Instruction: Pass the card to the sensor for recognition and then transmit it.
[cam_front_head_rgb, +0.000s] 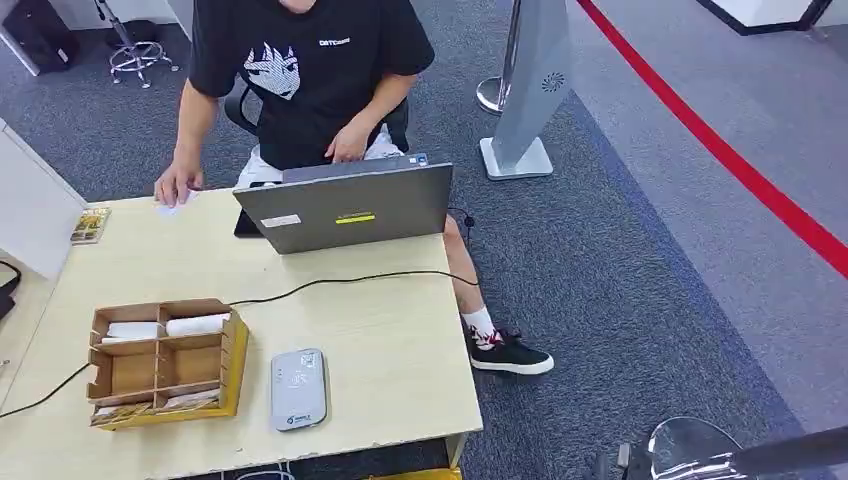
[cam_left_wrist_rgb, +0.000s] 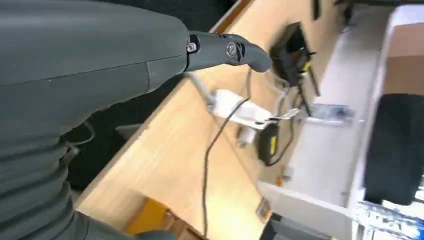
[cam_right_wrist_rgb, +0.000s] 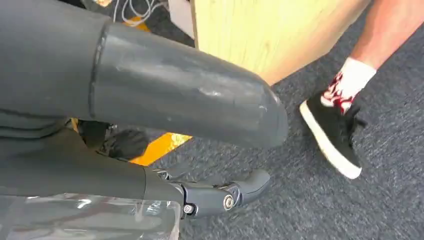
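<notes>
On the table (cam_front_head_rgb: 400, 370), the cards (cam_front_head_rgb: 165, 328) lie in the far compartments of the wooden box (cam_front_head_rgb: 165, 362), long axis across the table. The grey sensor (cam_front_head_rgb: 298, 388) lies just beside the box, on its right. In the left wrist view the left hand (cam_left_wrist_rgb: 150, 65) hangs by the table edge, fingers stretched out and holding nothing; I judge it nearer to the cards. The right hand (cam_right_wrist_rgb: 165, 120) hangs low over the carpet beside the table, fingers loose, also empty.
</notes>
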